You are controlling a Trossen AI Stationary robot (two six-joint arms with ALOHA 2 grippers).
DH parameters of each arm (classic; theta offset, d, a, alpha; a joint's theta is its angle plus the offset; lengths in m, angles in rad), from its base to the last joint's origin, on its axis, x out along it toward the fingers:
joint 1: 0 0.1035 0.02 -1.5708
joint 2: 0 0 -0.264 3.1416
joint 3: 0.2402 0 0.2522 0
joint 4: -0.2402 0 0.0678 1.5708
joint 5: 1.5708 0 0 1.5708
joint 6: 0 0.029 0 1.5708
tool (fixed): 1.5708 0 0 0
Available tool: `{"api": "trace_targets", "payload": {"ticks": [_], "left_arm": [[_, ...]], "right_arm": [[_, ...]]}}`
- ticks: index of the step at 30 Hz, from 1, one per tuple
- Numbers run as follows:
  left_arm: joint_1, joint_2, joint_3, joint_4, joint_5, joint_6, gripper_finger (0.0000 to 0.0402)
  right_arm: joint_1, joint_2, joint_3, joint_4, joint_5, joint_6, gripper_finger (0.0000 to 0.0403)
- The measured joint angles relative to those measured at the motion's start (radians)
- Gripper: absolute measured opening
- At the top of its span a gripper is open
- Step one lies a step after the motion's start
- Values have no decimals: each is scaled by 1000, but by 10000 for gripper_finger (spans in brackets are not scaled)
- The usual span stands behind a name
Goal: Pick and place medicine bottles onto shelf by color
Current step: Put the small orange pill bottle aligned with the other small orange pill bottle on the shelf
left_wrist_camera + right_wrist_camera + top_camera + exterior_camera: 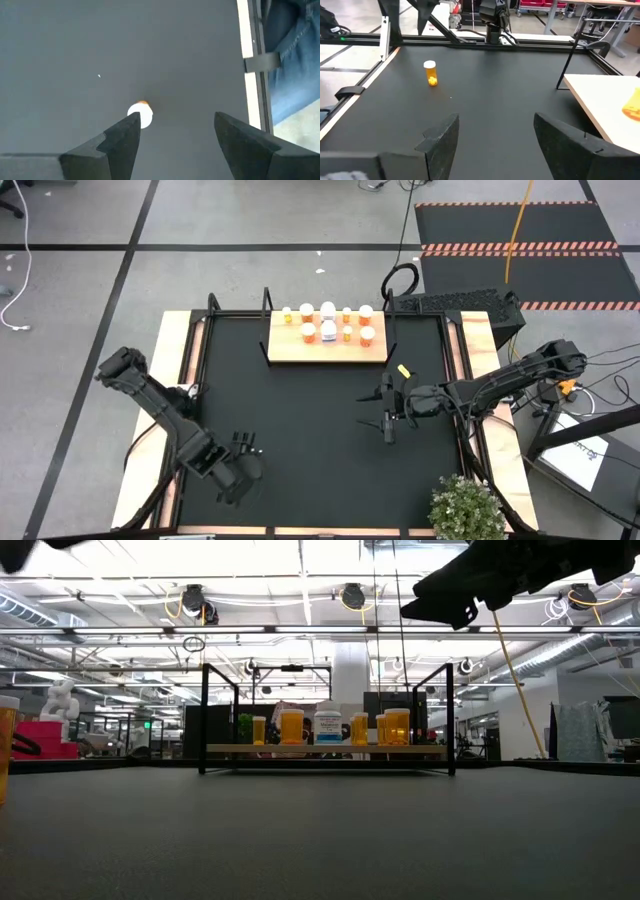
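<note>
The shelf [327, 340], a light-wood board with black uprights, stands at the table's far middle. Several medicine bottles stand on it, orange ones [366, 334] and white ones [327, 311]; the low view shows them in a row [291, 726]. One orange bottle with a white cap [430, 73] stands upright on its base on the black mat near the table's left front. My left gripper [176, 120] hangs open above it, pointing steeply down, and the bottle's cap [141, 114] shows just beside one finger. My right gripper [385, 410] waits open over the mat's right middle, pointing toward the left.
A potted plant [465, 508] stands at the front right corner. A small yellow piece [404, 370] sits on my right gripper. Pale wooden strips [180, 370] border the mat. A person's trouser leg [295, 60] shows beyond the table's edge.
</note>
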Motion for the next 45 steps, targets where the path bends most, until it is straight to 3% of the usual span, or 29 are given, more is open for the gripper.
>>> {"api": "trace_targets", "payload": {"ticks": [9,18,22,26,45], "left_arm": [[99,14,-38,-15,55,141,255],[83,16,-133,63,69,138,255],[75,16,-161,104,24,135,255],[71,16,-165,104,-18,129,255],[58,138,-165,113,-6,174,255]], "right_arm": [[-6,0,0,-20,1,3,251],[-6,0,0,-43,1,23,251],[-6,0,0,-43,1,26,251],[-6,0,0,-44,1,26,251],[-6,0,0,-48,2,25,251]]}}
